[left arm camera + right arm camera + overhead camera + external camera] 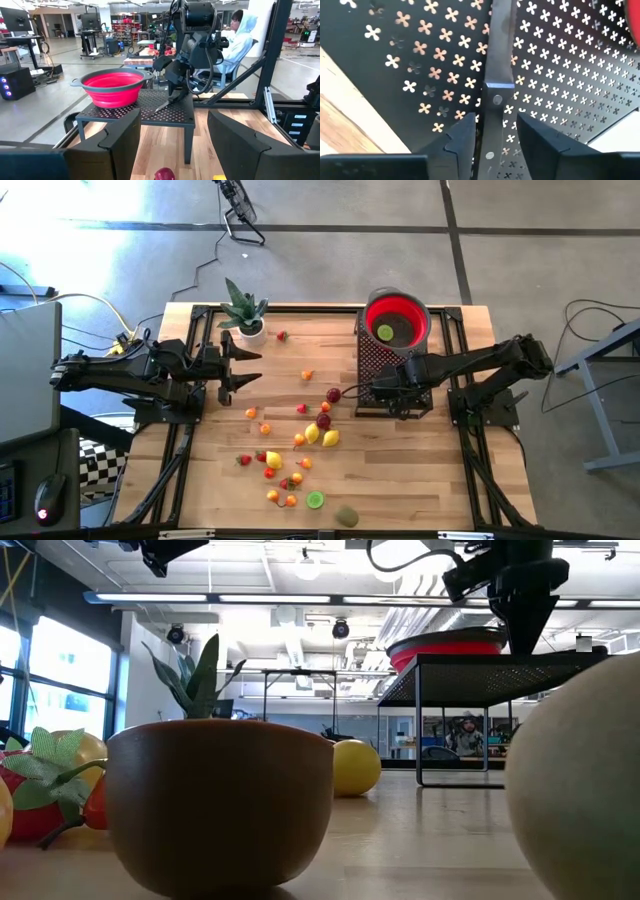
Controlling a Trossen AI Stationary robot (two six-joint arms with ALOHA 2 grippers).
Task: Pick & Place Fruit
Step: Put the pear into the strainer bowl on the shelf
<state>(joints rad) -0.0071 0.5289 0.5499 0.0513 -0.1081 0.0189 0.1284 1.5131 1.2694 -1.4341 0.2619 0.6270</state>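
From above, my right hand sits over the black perforated rack; the fruit lies scattered on the worktop. At the wrist, my fingers straddle a knife, narrowly parted — closing could grab it, not fruit. My left hand waits, wide.

The table's right front lay bare, open to a gripper. Scattered fruit crowded the middle. A plant stood at the back left corner, and a black perforated stand with a red bowl blocked the back right.
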